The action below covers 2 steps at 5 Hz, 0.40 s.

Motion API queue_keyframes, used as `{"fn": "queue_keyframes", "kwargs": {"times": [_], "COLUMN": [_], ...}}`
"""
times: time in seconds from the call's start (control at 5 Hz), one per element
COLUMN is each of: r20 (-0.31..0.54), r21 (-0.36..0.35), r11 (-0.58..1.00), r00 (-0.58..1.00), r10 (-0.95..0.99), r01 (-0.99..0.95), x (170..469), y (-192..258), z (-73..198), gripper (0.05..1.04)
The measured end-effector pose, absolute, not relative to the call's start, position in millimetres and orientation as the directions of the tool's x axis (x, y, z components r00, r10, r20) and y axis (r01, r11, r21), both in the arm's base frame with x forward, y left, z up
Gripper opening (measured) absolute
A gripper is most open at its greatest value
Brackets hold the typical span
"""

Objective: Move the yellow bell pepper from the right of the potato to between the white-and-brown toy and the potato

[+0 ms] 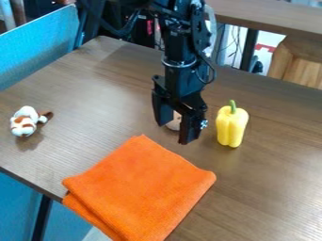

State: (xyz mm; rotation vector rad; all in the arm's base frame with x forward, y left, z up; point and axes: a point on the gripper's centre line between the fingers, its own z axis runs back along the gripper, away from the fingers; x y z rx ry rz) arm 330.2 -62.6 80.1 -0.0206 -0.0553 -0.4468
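The gripper (175, 133) has its jaws apart; a pale thing (174, 122) is seen between them. Near them stand the pepper (231, 126) and lies the cloth (143, 188); the toy (24, 122) is well apart.

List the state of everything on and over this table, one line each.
Tool: open, pointing down.
Pale object: seen in the tool's gap, mostly hidden; whether touched, unclear.
Yellow pepper: upright, stem on top.
Orange cloth: folded, lying flat.
White and brown toy: set down, apart from the cloth.
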Motion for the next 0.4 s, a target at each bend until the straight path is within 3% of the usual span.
{"fn": "queue_keyframes", "kwargs": {"times": [0.4], "r20": [0.026], "r21": [-0.033], "r11": [0.893], "r00": [0.893], "r10": [-0.449], "r01": [0.449], "x": [327.8], "y": [-64.8], "z": [70.6], "gripper": [1.000]}}
